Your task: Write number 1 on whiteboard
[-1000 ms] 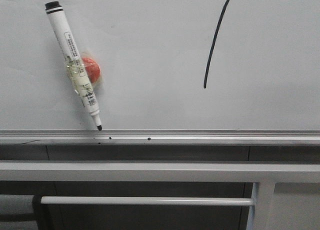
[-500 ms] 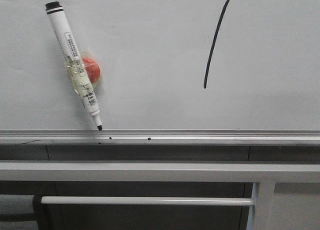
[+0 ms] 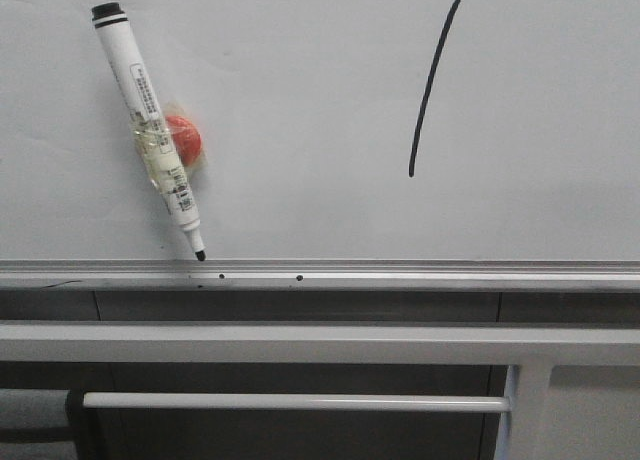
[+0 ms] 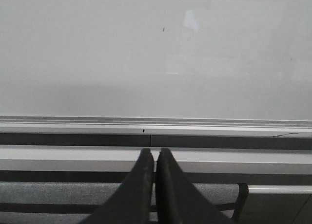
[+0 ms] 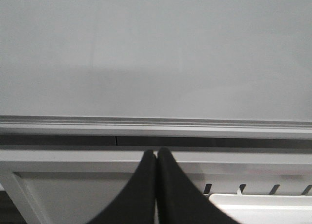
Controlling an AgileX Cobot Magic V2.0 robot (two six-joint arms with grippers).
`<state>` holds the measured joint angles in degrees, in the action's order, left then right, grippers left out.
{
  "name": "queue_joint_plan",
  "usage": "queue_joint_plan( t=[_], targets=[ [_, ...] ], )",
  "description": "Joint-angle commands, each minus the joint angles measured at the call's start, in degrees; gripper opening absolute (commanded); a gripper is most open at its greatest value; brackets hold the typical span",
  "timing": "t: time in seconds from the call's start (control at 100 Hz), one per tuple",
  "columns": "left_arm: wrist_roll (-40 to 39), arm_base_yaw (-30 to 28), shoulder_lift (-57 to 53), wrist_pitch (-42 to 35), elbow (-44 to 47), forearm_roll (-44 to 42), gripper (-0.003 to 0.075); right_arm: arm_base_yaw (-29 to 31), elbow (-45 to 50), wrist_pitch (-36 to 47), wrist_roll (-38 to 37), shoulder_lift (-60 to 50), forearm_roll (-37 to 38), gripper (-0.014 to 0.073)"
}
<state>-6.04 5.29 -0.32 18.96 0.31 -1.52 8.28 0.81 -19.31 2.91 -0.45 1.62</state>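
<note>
The whiteboard (image 3: 300,100) fills the front view, with its silver rail (image 3: 400,275) below. A thin black slanted stroke, the number 1 (image 3: 430,90), stands on the board's right part. A white marker pen (image 3: 150,130) with a red ball (image 3: 183,140) taped on clings to the board at the left, tip down near the rail. No gripper shows in the front view. My left gripper (image 4: 155,152) is shut on nothing, below the board's rail (image 4: 156,127). My right gripper (image 5: 157,152) is likewise shut and empty, facing blank whiteboard (image 5: 156,53).
Grey metal frame bars (image 3: 300,342) run under the rail, with a thinner white rod (image 3: 290,402) lower down. Small black dots (image 3: 298,277) mark the rail. A white slotted tray edge (image 5: 263,199) sits near the right gripper.
</note>
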Motion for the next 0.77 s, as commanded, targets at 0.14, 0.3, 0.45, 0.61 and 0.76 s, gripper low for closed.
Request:
queue_joint_plan(
  t=[0.14,0.3,0.45,0.61,0.76],
  targets=[
    [-0.54,0.34,-1.29,-3.67,0.36,0.07,-0.002,0.47,1.52,0.39,0.51,-1.04,-0.45,-0.0064],
    [-0.54,0.34,-1.29,-3.44,0.36,1.13,-0.002,0.47,1.52,0.39,0.51,-1.04,-0.45,-0.0064],
    [-0.54,0.34,-1.29,-2.62,0.36,3.84,-0.002,0.47,1.52,0.39,0.51,-1.04,-0.45,-0.0064],
    [-0.54,0.34,-1.29,-2.62,0.36,3.84,-0.002,0.47,1.52,0.39,0.51,-1.04,-0.45,-0.0064],
    [-0.54,0.34,-1.29,-2.62,0.36,3.84,-0.002,0.47,1.52,0.39,0.51,-1.04,-0.45,-0.0064]
  ],
)
